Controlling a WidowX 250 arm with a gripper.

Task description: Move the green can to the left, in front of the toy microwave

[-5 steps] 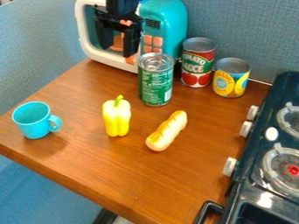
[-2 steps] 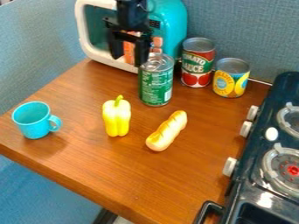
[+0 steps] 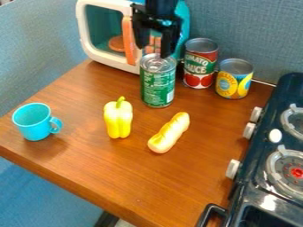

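Note:
My black gripper (image 3: 155, 49) hangs from the top edge, in front of the toy microwave (image 3: 108, 33) and directly above the green can (image 3: 157, 86). Its two fingers stand apart, open, with the can's silver lid showing between and below them. Whether the tips touch the can I cannot tell. To the can's right stand a red and green tomato can (image 3: 200, 66) and a shorter yellow and blue can (image 3: 234, 80). A yellow pepper (image 3: 118, 118) stands below and left of the green can, and a bread roll (image 3: 169, 132) lies below it.
A turquoise cup (image 3: 36, 122) stands on the left of the wooden table (image 3: 112, 177). The dark toy stove (image 3: 260, 177), with white knobs and burners, runs along the right side. A blue-grey wall panel rises behind the cans and microwave.
From the front of the microwave, my gripper has moved right to a place over the green can. The objects on the table have not moved.

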